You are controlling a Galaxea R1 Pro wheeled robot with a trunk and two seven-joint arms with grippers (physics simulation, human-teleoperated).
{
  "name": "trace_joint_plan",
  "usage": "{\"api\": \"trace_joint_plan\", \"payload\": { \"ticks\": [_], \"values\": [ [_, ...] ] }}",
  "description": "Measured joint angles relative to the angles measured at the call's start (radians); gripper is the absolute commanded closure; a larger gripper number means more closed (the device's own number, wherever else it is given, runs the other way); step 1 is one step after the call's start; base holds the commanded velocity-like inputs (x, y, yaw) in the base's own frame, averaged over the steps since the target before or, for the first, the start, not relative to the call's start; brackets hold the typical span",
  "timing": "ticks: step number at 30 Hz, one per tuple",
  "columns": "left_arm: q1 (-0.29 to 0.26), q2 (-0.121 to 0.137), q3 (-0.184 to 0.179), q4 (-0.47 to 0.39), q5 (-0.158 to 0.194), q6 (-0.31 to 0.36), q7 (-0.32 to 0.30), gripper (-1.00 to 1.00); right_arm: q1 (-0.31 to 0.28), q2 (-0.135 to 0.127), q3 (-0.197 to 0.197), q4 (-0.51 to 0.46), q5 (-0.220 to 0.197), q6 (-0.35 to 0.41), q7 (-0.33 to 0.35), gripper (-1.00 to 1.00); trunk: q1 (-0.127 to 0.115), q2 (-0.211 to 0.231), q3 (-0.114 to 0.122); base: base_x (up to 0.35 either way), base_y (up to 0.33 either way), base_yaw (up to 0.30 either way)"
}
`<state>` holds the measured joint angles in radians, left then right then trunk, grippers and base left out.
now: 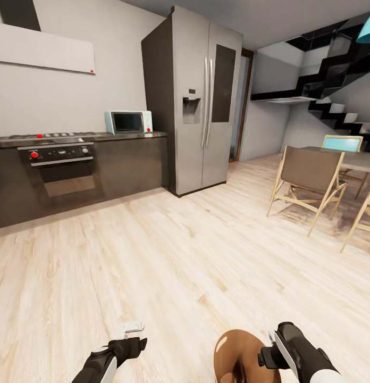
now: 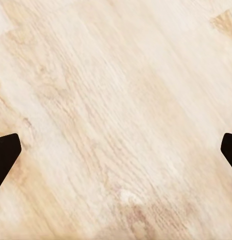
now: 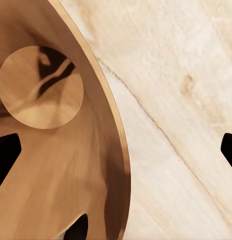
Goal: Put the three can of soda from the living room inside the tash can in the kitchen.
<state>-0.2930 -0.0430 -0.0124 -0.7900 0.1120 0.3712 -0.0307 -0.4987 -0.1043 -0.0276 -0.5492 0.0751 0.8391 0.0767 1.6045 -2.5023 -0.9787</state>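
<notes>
Copper-brown tash can (image 1: 235, 354) just beside right jaws (image 1: 270, 351), one finger over rim.

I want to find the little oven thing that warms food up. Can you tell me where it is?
Look at the tall silver fridge. Just to its left runs a dark kitchen counter, and the microwave sits on top of it, near the fridge end. It is the small pale blue box with a dark window; the oven is built in below the counter.

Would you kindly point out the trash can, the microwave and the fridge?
trash can (image 1: 235, 354): head view, glossy brown inner wall.
microwave (image 1: 127, 122): head view, dark door.
fridge (image 1: 198, 138): head view, left door.
</notes>
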Motion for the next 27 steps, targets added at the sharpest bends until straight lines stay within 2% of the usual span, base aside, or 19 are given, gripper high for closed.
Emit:
{"api": "trace_joint_plan", "payload": {
  "ticks": [4,9,16,19,27],
  "values": [
    [0.0,0.0,0.0,0.0,0.0,0.0,0.0,-1.0,0.0,0.0,0.0,0.0,0.0,0.0,0.0,-1.0,0.0,0.0,0.0,0.0,0.0,0.0],
    [0.0,0.0,-0.001,0.0,0.0,0.0,0.0,-1.0,0.0,0.0,0.0,0.0,0.0,0.0,0.0,-1.0,0.002,-0.001,-0.019,0.0,0.0,0.0],
    [0.0,0.0,-0.001,0.0,0.0,0.0,0.0,-1.0,0.0,0.0,0.0,0.0,0.0,0.0,0.0,-1.0,0.002,-0.001,-0.019,0.0,0.0,0.0],
    [0.0,0.0,-0.001,0.0,0.0,0.0,0.0,-1.0,0.0,0.0,0.0,0.0,0.0,0.0,0.0,-1.0,0.004,-0.002,-0.031,0.0,0.0,0.0],
    [0.0,0.0,-0.001,0.0,-0.001,0.0,0.0,-1.0,0.0,0.0,0.0,0.0,0.0,0.0,0.0,-1.0,0.004,-0.002,-0.031,0.0,0.0,0.0]
  ]
}}
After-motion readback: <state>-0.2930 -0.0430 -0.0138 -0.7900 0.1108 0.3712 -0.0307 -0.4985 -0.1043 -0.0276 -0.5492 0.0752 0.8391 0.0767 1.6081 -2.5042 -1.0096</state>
